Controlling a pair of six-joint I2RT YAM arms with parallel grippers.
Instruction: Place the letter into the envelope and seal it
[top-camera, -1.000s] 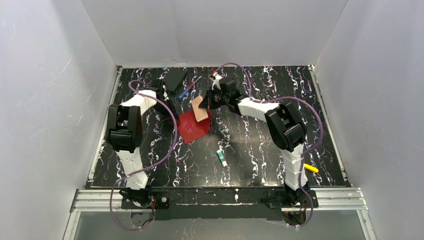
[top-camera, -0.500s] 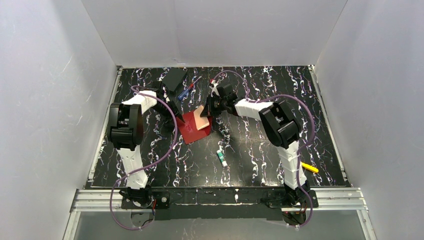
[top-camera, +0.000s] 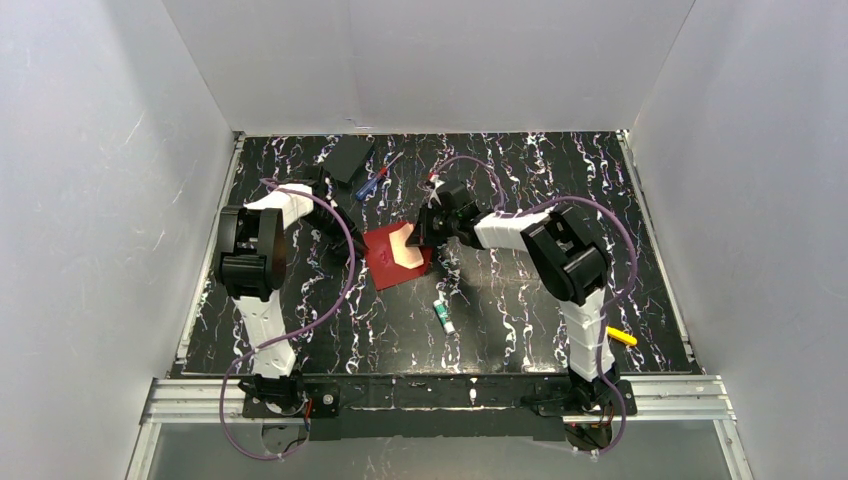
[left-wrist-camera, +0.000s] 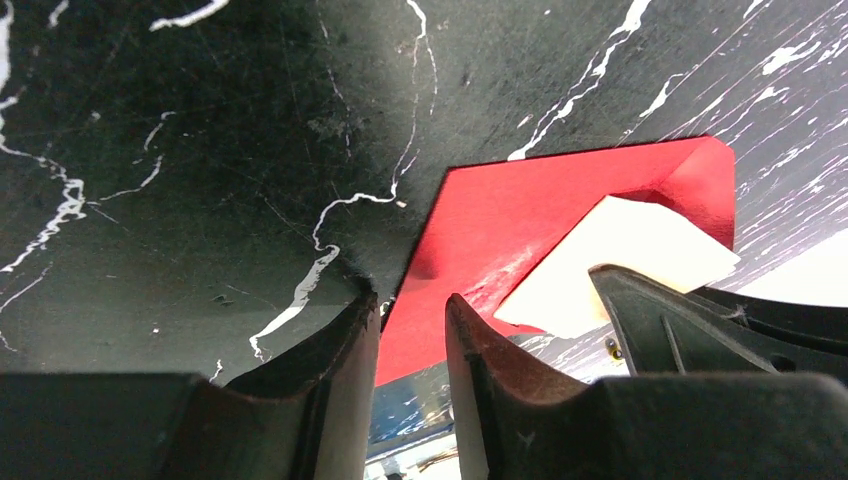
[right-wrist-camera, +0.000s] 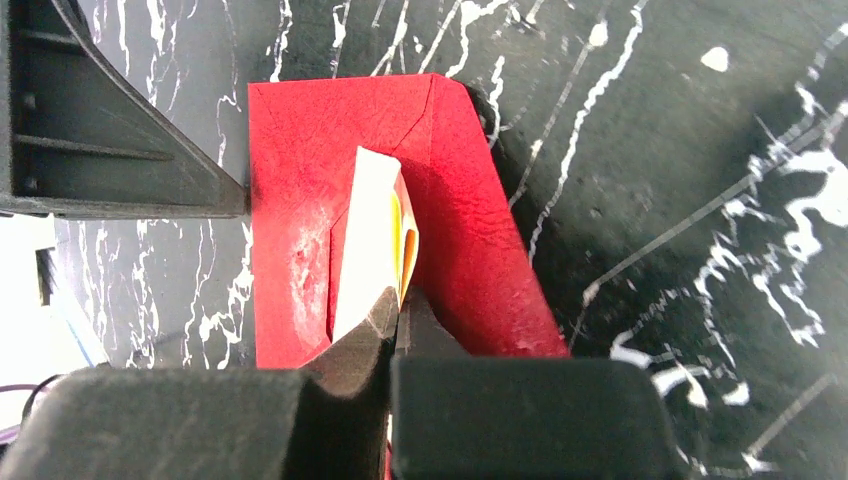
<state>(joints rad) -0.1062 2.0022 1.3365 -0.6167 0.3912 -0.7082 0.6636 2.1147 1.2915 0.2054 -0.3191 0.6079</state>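
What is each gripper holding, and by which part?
The right gripper pinches the white paper letter by the edge nearest its wrist camera. The left gripper straddles the red paper envelope's corner, jaws apart, not clamping.

The white-and-black left arm (top-camera: 262, 240) bends at its elbow and reaches forward and inward. Its black two-finger left gripper (left-wrist-camera: 410, 305) is held low, with the fingers a little apart. The white-and-black right arm (top-camera: 560, 250) reaches toward the middle. Its black right gripper (right-wrist-camera: 400, 300) is squeezed tight on a plain white paper letter (right-wrist-camera: 372, 230).
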